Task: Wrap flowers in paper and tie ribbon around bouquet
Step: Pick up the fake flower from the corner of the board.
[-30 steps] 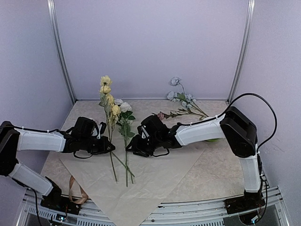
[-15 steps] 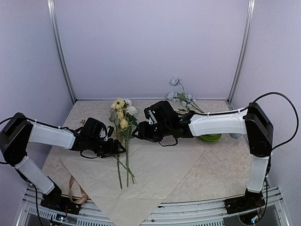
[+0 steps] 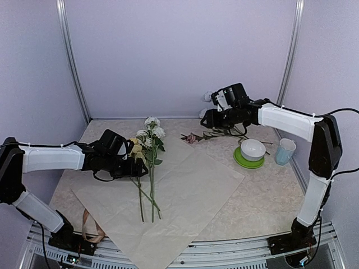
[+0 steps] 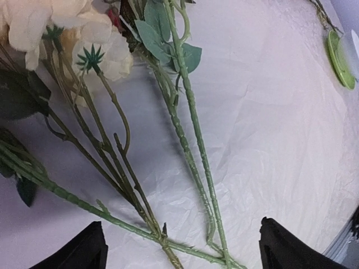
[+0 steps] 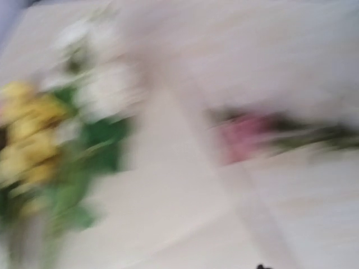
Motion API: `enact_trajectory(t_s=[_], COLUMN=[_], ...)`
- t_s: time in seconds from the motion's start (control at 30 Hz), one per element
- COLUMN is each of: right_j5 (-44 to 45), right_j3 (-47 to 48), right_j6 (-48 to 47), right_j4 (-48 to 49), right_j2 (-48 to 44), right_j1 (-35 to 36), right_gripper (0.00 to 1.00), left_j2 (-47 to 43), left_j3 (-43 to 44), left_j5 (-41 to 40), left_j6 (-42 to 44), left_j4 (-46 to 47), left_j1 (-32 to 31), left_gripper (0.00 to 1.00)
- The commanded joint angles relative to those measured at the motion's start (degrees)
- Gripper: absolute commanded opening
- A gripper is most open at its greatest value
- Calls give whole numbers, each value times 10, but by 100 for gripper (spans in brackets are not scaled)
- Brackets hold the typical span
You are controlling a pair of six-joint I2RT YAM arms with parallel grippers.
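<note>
No legible text or labels anywhere.

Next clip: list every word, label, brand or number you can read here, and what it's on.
None: no text can be read in any view.
The paper, pale blue cup, white bowl and green plate show plain surfaces without print.
The right wrist view is motion-blurred; nothing could be read there.

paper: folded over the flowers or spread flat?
Spread flat. The paper lies open, corners out, no edge turned over the flowers; their stems rest on top of it, uncovered.
</note>
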Motion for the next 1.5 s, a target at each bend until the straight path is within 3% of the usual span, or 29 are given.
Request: enact_trajectory(t_s=[0.0,0.13,0.27,0.4,0.63,0.83,0.9,1.1,1.3,1.47], right_j5=[18,33,34,-11,-26,-9,-2,-10,2,70], right_j3=[80,171,269,354,429,444,446,439,391,318], right_j6=[-136,-196,-238,-272,-309,-315,-319,-354,-407,-442], right_j4=[-147,-203,-243,-264,-264,-254,-253,-231,-148,-45], right_j2=[19,85,174,263,373,426,438,442,370,263], right_j1=[-101,-174,-236,-277,-289,-290,-290,-290,-288,-279], right_gripper=[57,57,53,38,48,46,39,0,0,0], left_j2=[-20,-18,-27,-23,36,75,80,89,94,86], left_j3=[53,98,115,124,165,188,190,191,191,186], left_j5=[-117,-182,-189,-185,-190,-184,-185,-183,-172,-172], left_j6=[44,61,69,72,77,88,89,105,106,106], left_j4=[-96,-151,-141,-112,-108,-111,-111,-110,-108,-108], left_j1=[-17,-22,-26,-26,-27,-30,-30,-30,-31,-33], left_gripper=[98,99,99,99,99,99,99,99,99,99])
